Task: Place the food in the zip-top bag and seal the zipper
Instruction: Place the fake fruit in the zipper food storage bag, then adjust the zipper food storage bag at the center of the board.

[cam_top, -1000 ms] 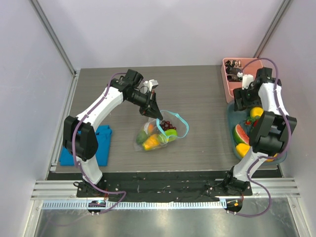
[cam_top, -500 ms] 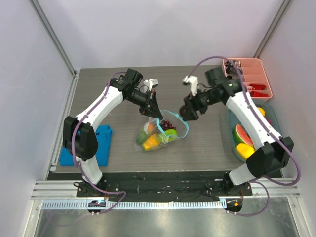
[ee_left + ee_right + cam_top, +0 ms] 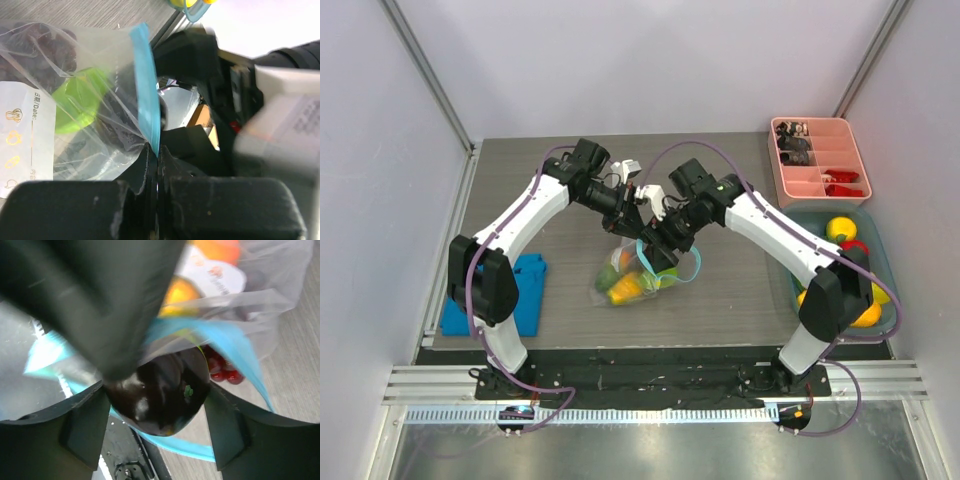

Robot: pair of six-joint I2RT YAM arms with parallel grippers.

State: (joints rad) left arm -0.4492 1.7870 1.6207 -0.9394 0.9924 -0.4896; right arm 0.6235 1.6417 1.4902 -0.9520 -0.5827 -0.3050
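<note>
While left gripper [image 3: 156, 159] pinches the zipper [image 3: 146, 85], my right gripper [image 3: 156, 420], in from the tabletop's [image 3: 740, 290] right edge, clamps dark fruit [image 3: 165, 385].

Lab test cell: white panels [image 3: 650, 60], aluminium rail [image 3: 430, 386].

Tight here: the right gripper [image 3: 661, 243], jaws filled by a glossy dark rounded toy fruit [image 3: 160, 390], hangs just beside the left gripper [image 3: 632, 230]. The light teal zipper strip [image 3: 148, 95] of the crinkly clear plastic bag [image 3: 630, 280], pinched in the left jaws, crosses beneath. Bare grey wood-grain tabletop [image 3: 745, 285] lies beyond the right jaws, away from the left gripper.
</note>
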